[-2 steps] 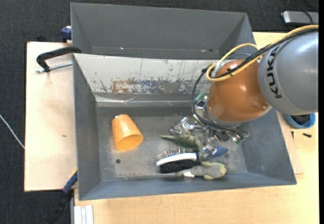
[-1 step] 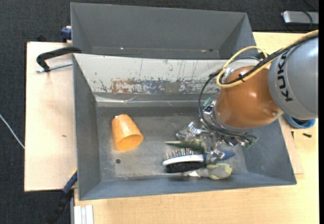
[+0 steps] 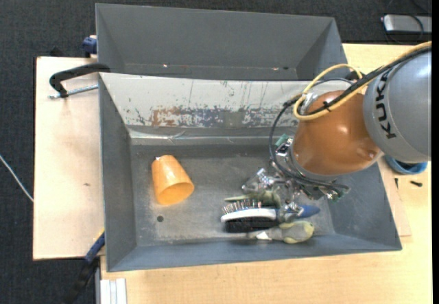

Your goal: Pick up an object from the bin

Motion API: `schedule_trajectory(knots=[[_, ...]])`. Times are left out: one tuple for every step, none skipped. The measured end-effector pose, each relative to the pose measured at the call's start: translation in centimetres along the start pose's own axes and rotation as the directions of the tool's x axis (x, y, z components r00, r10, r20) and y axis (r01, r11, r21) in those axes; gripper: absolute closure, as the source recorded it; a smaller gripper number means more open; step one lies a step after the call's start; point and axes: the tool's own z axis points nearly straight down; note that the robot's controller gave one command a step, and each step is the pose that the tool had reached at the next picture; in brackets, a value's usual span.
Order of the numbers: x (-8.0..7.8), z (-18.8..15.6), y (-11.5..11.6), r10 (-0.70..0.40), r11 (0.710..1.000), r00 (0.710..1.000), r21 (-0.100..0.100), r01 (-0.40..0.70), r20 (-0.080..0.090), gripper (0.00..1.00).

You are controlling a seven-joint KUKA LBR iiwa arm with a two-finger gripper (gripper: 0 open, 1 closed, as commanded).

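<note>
Nearest the front wall of the grey metal bin (image 3: pixel 116 179), at about five o'clock on its floor, lay a small heap: a white-bodied brush with black bristles (image 3: pixel 248 219) touching a pale, lumpy soft thing (image 3: pixel 296 230) at its four o'clock, with a small blue piece (image 3: pixel 309 211) just beyond. My gripper (image 3: pixel 285 196) hung low over that heap, just past the brush, but beneath my orange wrist cover (image 3: pixel 333 138) I could not tell whether it was spread or pressed together. Well apart, at nine o'clock, an orange plastic cup (image 3: pixel 171 181) lay on its side, mouth toward the front wall.
</note>
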Motion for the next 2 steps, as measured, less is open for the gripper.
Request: schedule_trajectory(knots=[[-0.4,-4.1,-0.1,0.001,1.000,1.000,-0.012,-0.001,-0.025,1.00],[-0.8,-10.6,-0.3,0.002,1.000,1.000,-0.011,-0.002,-0.025,1.00]])
